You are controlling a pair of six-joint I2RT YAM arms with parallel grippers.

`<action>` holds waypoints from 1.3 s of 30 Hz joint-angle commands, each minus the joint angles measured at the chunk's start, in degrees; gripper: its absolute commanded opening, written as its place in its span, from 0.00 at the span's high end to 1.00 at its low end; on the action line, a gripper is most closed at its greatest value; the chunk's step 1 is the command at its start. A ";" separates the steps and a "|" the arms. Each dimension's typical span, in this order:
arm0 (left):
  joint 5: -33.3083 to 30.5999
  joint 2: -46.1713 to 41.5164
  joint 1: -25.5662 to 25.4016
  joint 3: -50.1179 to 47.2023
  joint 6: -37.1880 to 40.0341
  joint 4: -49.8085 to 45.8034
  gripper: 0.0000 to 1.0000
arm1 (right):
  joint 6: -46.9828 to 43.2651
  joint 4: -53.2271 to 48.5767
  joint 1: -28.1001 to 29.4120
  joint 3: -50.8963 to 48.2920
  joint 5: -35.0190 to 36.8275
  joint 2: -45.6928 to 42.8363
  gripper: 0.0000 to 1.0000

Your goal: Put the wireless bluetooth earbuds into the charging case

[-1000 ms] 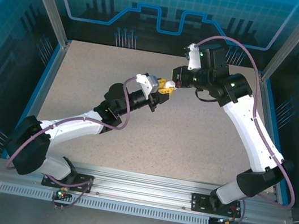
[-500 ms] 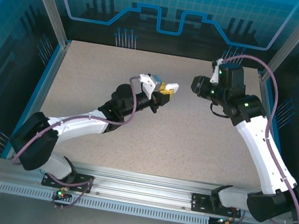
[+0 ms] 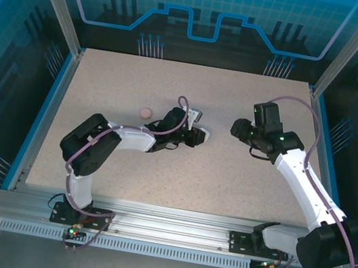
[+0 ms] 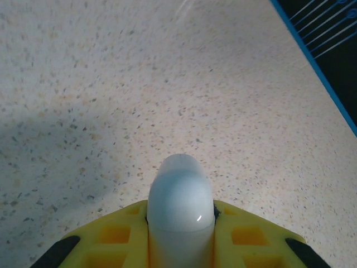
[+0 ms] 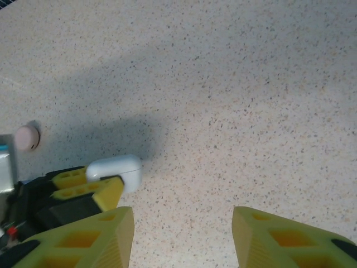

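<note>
1. The left hand was clamped on the white charging case, yellow fingers pressing both its sides; the case's rounded end stuck out forward, low over the speckled counter.
2. The right hand stood partly open and empty; it faced the case from well apart.
3. A small pinkish round object lay on the counter near the left hand, apart from the case.

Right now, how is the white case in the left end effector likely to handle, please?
The white case looks glossy and rounded, so it may slip in the grip. Undeformed while clamped, it seems rigid; being small, probably light.
</note>
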 commanded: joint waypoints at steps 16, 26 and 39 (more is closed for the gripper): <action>5.99 5.71 7.99 7.67 -5.73 -15.48 0.37 | -0.29 0.64 -4.85 -1.83 0.03 -4.62 0.18; -4.90 -13.63 15.25 3.71 4.86 -29.74 0.01 | -6.89 -1.25 -12.03 -1.19 7.81 -4.62 0.00; -33.35 -54.05 18.11 -34.84 31.87 2.38 0.01 | -28.78 49.38 -12.17 -31.91 25.58 -0.69 0.00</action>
